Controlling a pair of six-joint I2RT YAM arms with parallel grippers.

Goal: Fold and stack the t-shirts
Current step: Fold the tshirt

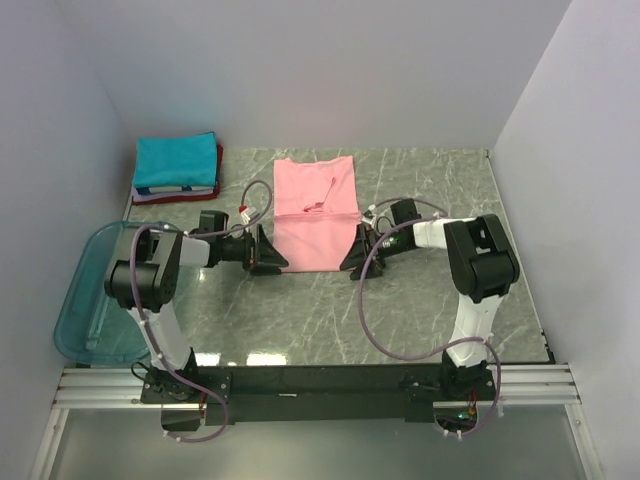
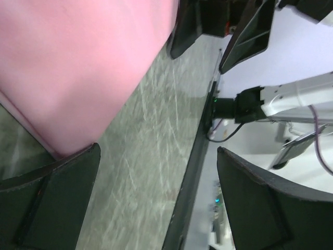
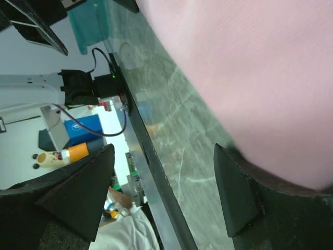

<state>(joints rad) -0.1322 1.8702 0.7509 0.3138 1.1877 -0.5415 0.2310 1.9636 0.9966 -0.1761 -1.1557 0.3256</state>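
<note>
The pink t-shirt point(image 1: 313, 215) lies flat at the centre of the table point(image 1: 420, 300). The left gripper point(image 1: 268, 252) sits at the shirt's 7 o'clock corner, jaws spread wide and holding nothing. One finger point(image 2: 52, 203) is just beside the cloth's corner. The right gripper point(image 1: 355, 255) sits at the 5 o'clock corner, likewise spread and empty. From the shirt, look to 10 o'clock for the folded stack, teal t-shirt point(image 1: 176, 160) uppermost. The blue bin point(image 1: 85, 290) is at 8 o'clock.

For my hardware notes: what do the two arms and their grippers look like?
The left arm and right arm have white links and black joints. The left gripper and right gripper each have two black wedge-shaped fingers. A purple cable loops along each arm.
</note>
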